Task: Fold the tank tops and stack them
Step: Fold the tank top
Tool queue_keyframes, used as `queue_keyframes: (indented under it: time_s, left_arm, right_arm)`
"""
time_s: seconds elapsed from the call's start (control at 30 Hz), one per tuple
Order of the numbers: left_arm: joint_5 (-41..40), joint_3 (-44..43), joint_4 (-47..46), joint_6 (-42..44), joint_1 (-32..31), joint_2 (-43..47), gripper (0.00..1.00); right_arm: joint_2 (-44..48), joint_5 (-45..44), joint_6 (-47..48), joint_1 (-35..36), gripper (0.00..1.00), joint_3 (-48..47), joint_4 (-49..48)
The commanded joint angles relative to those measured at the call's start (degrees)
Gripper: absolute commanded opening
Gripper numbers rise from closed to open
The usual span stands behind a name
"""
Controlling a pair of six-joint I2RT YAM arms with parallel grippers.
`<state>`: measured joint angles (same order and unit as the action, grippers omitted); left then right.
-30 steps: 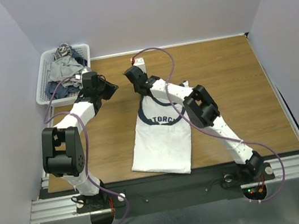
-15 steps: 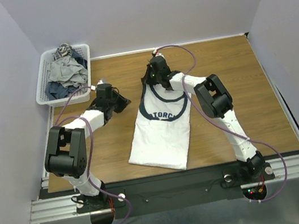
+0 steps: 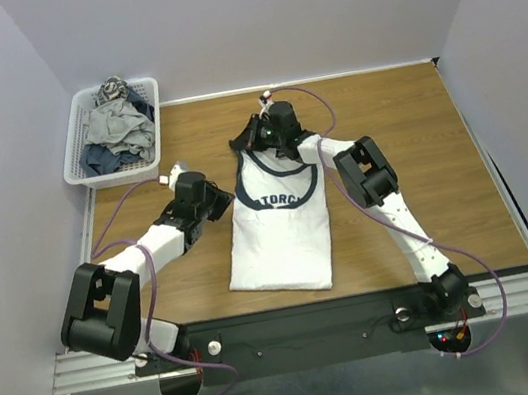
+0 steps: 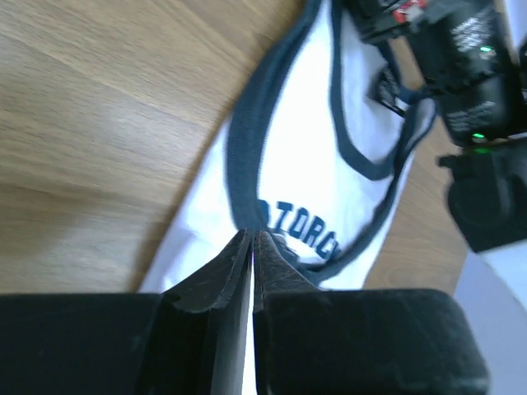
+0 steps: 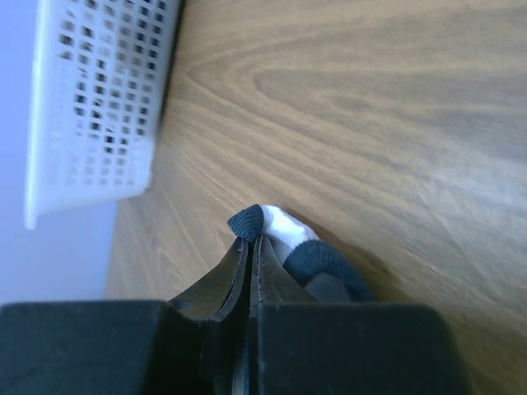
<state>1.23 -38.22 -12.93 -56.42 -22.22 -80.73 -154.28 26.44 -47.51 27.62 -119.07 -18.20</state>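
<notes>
A white tank top (image 3: 283, 240) with navy trim and a navy chest print lies flat in the middle of the wooden table, neck end far. My right gripper (image 3: 251, 142) is shut on its far left shoulder strap (image 5: 280, 226), low over the table. My left gripper (image 3: 224, 202) is shut. Its tips (image 4: 251, 237) hover above the tank top near the navy left armhole trim (image 4: 243, 140), and they do not pinch it. The tank top also shows in the left wrist view (image 4: 329, 156). More clothes (image 3: 118, 128) lie piled in the basket.
A white plastic mesh basket (image 3: 76, 166) stands at the far left corner and shows in the right wrist view (image 5: 90, 99). Grey walls enclose the table on the left, far and right sides. The right arm (image 3: 367, 175) reaches over the table's right half.
The right gripper carried the strap toward the far side and the tank top now lies stretched flat. The left gripper swung away from the basket to the tank top's left edge.
</notes>
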Motion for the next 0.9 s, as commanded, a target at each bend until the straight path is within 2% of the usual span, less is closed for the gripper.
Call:
queue_keyframes:
  time_s: [0.0, 0.17, 0.2, 0.3, 0.43, 0.73, 0.87]
  left_arm:
    - [-5.01, 0.60, 1.05, -2.55, -2.30, 3.64, 0.18]
    - [-6.33, 2.71, 3.61, -3.34, -2.92, 6.54, 0.25]
    - [-6.68, 2.97, 3.96, -3.34, -3.01, 7.07, 0.25]
    - [-6.77, 4.46, 4.58, -3.34, -3.62, 7.60, 0.26]
    - [-6.86, 6.48, 4.40, -4.66, -5.37, 7.17, 0.26]
    - [-7.74, 8.51, 4.49, -5.98, -7.31, 7.68, 0.26]
    - [-10.46, 7.46, 8.61, -4.40, -7.31, 10.94, 0.33]
  right_arm:
    - [-2.25, 7.05, -5.40, -0.63, 0.02, -4.07, -7.20]
    - [-1.65, 5.21, -5.58, -1.42, 0.10, -4.07, -7.56]
    - [-1.03, 4.16, -5.32, -1.51, 0.18, -2.85, -7.73]
    - [1.17, 3.27, -3.48, -1.60, 0.30, -1.87, -7.64]
    - [3.45, 1.43, -2.77, -1.69, 0.42, -0.91, -7.64]
    - [8.72, -1.03, -1.19, -1.78, 0.53, 0.06, -6.33]
    - [13.11, -4.28, 2.84, -1.78, 0.57, -1.17, 1.48]
